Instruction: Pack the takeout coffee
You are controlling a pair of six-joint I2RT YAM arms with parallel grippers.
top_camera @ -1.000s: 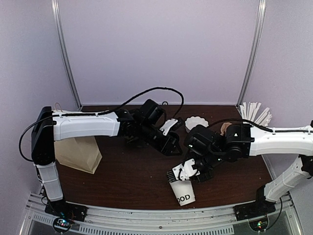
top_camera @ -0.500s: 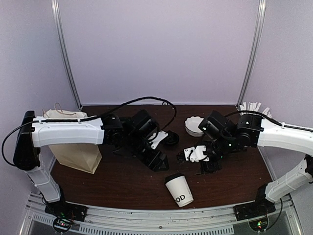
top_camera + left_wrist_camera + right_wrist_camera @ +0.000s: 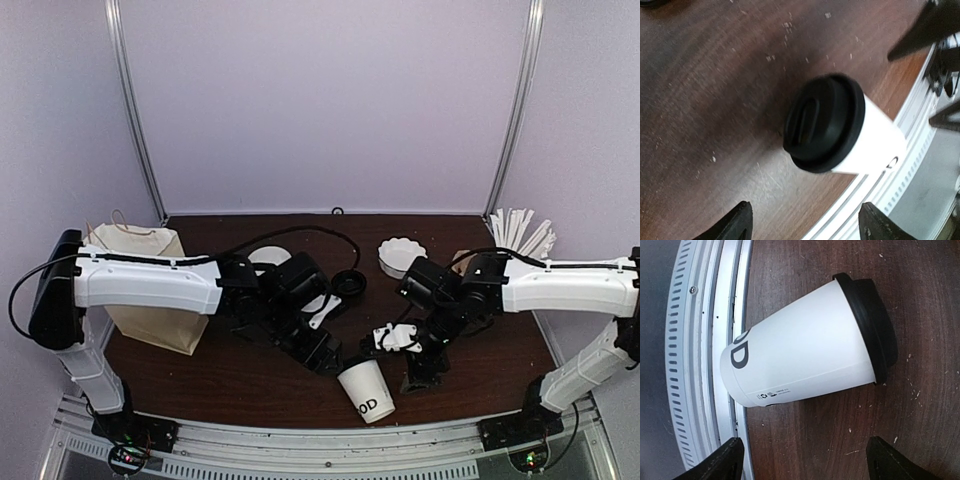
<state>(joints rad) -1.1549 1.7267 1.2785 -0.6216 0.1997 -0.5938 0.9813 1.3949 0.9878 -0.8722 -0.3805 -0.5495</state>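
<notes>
white paper cup (image 3: 800,365) lay on its side at the near edge of the table (image 3: 250,385), just right of centre. its base lay close to the metal rail (image 3: 700,340). the black lid (image 3: 822,122) was seated on it and pointed toward the far left. neither gripper touched it.

left gripper (image 3: 805,225) hovered over the lid end, fingers spread wide, nothing between them. right gripper (image 3: 807,460) hung just right of the cup, fingers equally wide and empty. in its wrist view the cup body lay crosswise beyond the two tips.

brown paper bag (image 3: 150,310) stood upright at the far left, well apart from the cup.

step in hand, as i judged it: picking up the tipped cup. lidding looked done, bagging not yet.

next move would call for one gripper to drop across the cup's body and close softly, so the paper wall does not crush and the lid does not pop. then stand it upright and carry it left to the bag.

risk noted: a round cup on its side could roll toward the rail when nudged.
</notes>
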